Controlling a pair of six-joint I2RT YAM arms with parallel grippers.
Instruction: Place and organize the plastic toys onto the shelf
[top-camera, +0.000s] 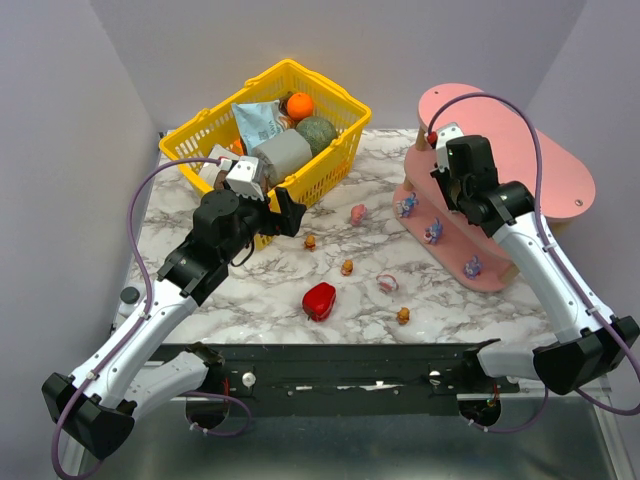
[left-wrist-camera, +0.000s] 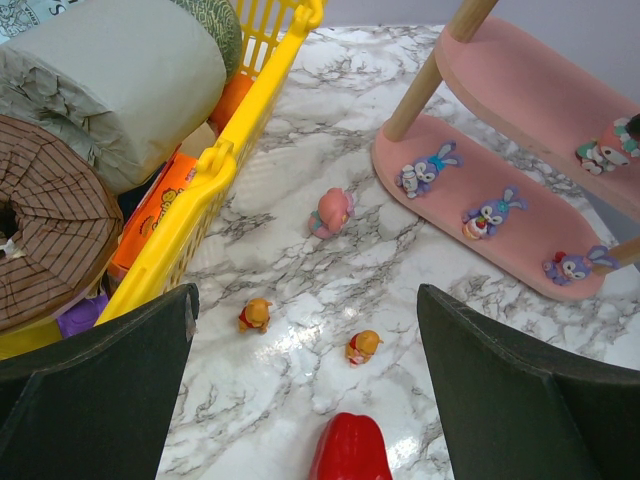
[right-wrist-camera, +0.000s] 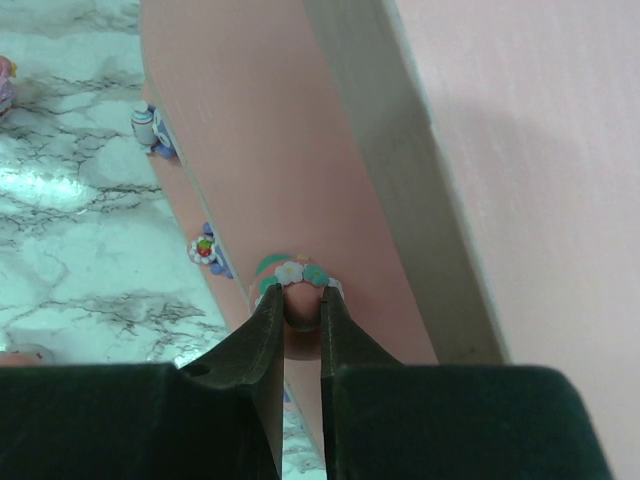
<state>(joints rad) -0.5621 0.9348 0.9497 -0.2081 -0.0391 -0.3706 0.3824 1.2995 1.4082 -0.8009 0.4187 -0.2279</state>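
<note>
The pink shelf (top-camera: 560, 165) stands at the right, with three purple-blue toys (top-camera: 433, 233) in a row on its bottom board (left-wrist-camera: 520, 250). My right gripper (top-camera: 438, 184) is shut on a pink toy with a flower crown (right-wrist-camera: 300, 272) at the front edge of the middle board (right-wrist-camera: 250, 150). That toy also shows in the left wrist view (left-wrist-camera: 600, 152). My left gripper (left-wrist-camera: 307, 295) is open and empty above the table. Loose on the marble are a pink toy (left-wrist-camera: 330, 212), two orange toys (left-wrist-camera: 255, 315) (left-wrist-camera: 363, 347), a pink ring toy (top-camera: 388, 283) and another orange toy (top-camera: 403, 316).
A yellow mesh basket (top-camera: 330, 165) with groceries stands at the back left, close beside my left gripper (top-camera: 287, 213). A glossy red pepper (top-camera: 319, 300) lies near the front middle. Grey walls close the sides and back.
</note>
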